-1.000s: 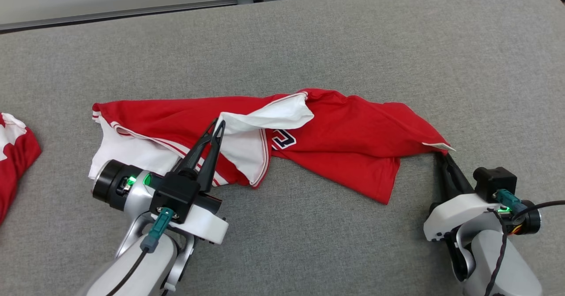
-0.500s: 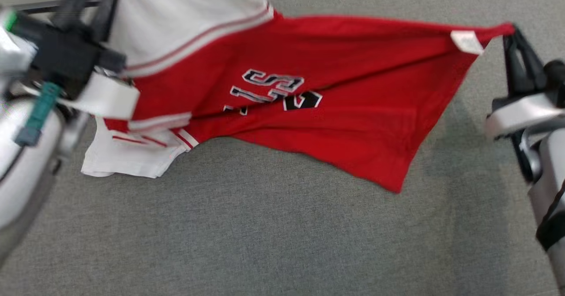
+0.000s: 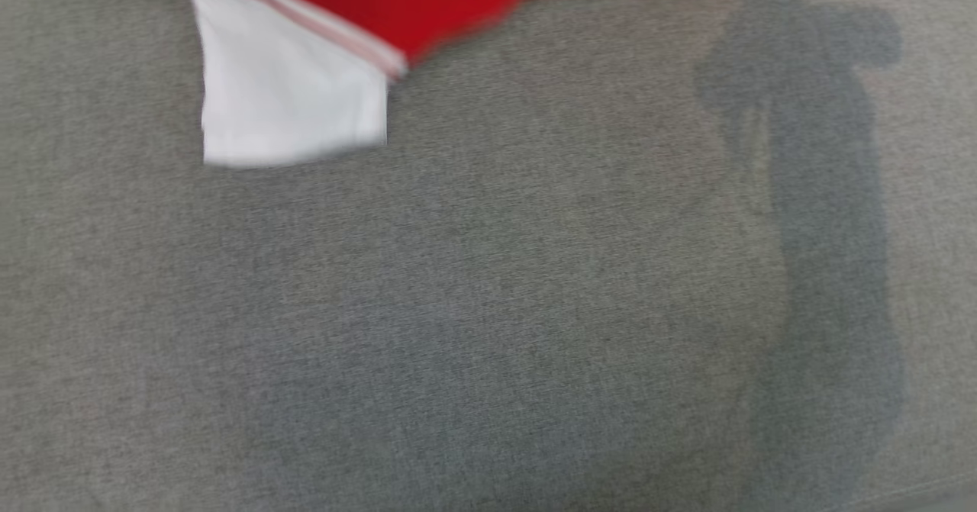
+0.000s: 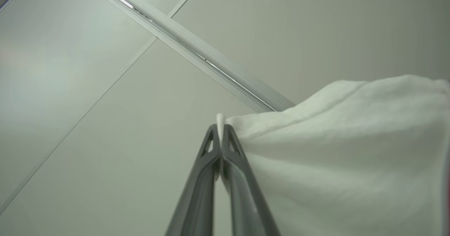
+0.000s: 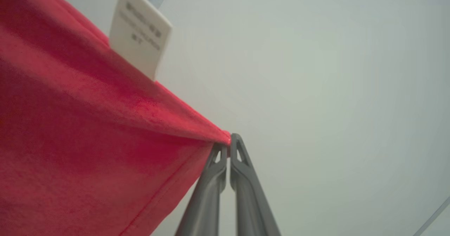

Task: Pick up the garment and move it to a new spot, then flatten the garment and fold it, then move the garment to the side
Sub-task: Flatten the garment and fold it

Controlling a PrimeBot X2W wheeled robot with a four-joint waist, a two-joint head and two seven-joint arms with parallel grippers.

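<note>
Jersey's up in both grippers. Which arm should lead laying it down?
Left, probably. Both are shut on the garment: left gripper on its white edge, right gripper on a red corner by the label. In the head view the white panel hangs lowest over the grey surface.

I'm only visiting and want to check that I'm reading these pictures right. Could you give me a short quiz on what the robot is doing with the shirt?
1. True or false: the left gripper stands wide open, clear of the shirt.
2. What does the right gripper pinch? A) a sock B) a red edge of the shirt C) nothing at all
3. Fill in: in the head view, the part of the shirt hanging lowest over the grey surface is ____ in colour.

Key
1. False: it is shut on white cloth of the shirt.
2. B
3. white
</note>
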